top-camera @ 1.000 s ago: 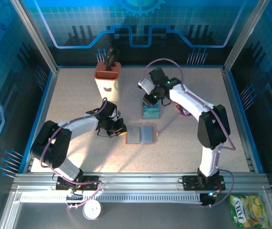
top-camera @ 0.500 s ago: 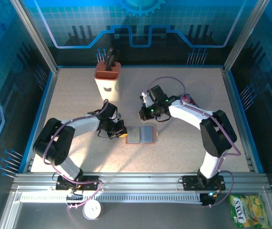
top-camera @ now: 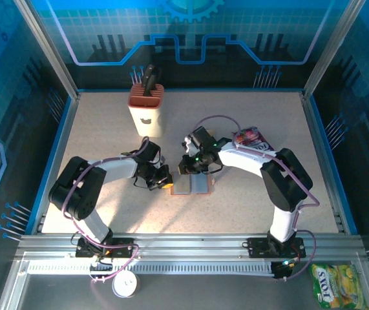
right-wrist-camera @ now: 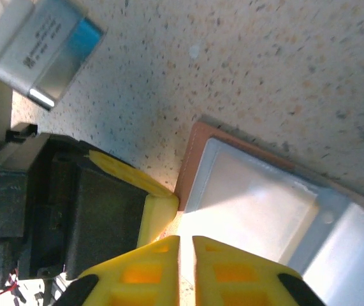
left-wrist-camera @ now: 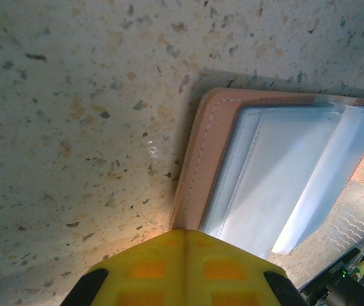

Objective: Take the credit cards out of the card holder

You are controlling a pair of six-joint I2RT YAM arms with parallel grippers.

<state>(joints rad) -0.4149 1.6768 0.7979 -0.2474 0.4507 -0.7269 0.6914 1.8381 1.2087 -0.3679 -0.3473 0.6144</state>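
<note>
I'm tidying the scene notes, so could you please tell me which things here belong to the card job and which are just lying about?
Job in hand:
card holder
left gripper
right gripper

Lying about:
purple snack packet
cream block with dark handles
yellow snack bag
white disc

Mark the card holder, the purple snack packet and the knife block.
card holder (left-wrist-camera: pixel 277 166), left wrist view, blue-grey inner pocket.
purple snack packet (top-camera: pixel 249 137), top external view, its middle.
knife block (top-camera: pixel 144 117), top external view, cream front face.
</note>
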